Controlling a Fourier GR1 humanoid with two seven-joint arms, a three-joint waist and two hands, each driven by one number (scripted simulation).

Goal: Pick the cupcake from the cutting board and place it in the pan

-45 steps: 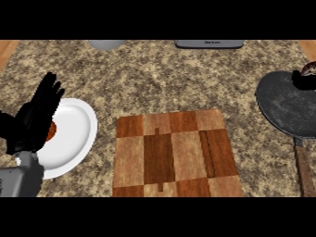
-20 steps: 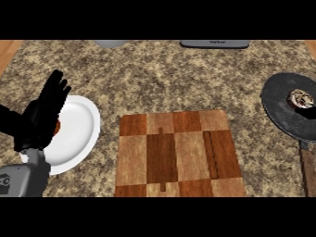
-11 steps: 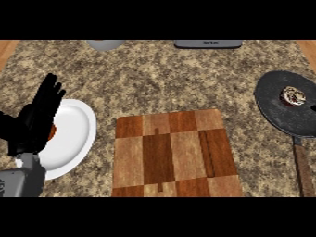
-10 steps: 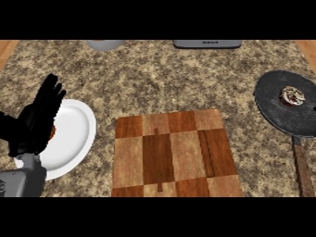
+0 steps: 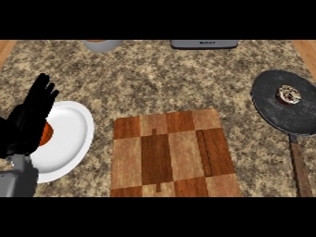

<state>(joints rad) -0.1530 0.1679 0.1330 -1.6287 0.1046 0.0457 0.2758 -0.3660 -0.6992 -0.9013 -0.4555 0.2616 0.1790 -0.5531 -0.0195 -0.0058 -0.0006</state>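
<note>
Cupcake [image 5: 288,94] sits in pan [image 5: 269,111] | left hand [image 5: 29,121] over plate [image 5: 75,134], fingers straight, holding nothing | cutting board [image 5: 170,155]

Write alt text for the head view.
A cupcake sits in a dark pan at right; the wooden cutting board in the middle is bare. The left hand rests open over a white plate.

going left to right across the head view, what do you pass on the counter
left hand → white plate → cutting board → pan, with the cupcake lying in it
</note>
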